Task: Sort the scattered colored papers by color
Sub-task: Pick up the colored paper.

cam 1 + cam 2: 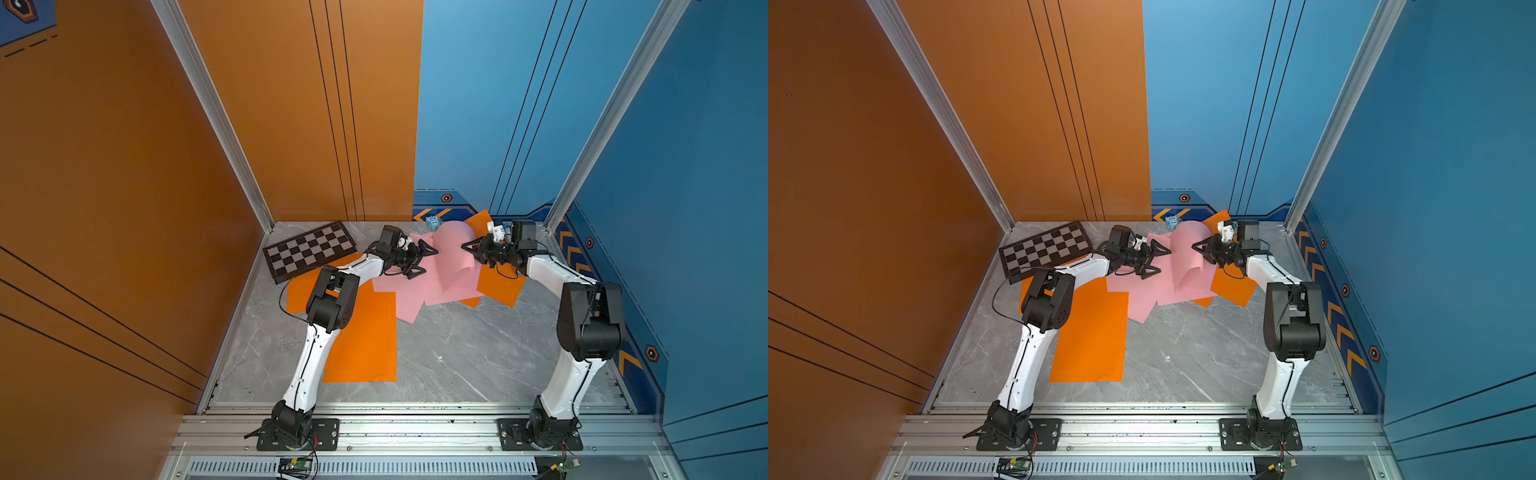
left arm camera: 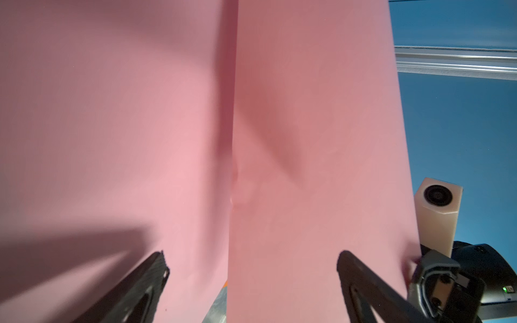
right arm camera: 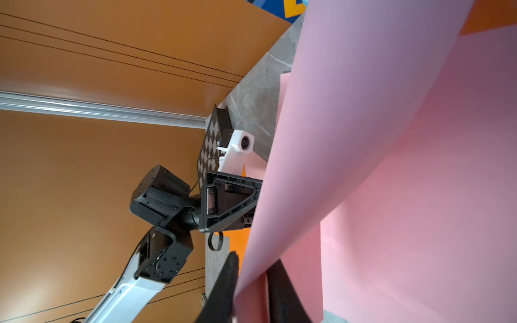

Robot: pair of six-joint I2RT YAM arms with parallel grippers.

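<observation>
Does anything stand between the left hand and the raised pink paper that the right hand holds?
Nothing visible does. The open left hand faces the raised pink paper directly, with no object between them. The right hand pinches its opposite edge.

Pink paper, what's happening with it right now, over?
Right gripper shut on pink paper, curled upward. Left gripper open, beside it. Orange papers underneath; nothing blocking.

left gripper (image 1: 430, 261): jaws wide, right beside the curled pink sheet (image 1: 451, 253)
right gripper (image 1: 468, 252): at that sheet's other edge
big orange sheet (image 1: 365, 336): lying flat, nearer the camera
chessboard (image 1: 309, 251): back-left corner
</observation>
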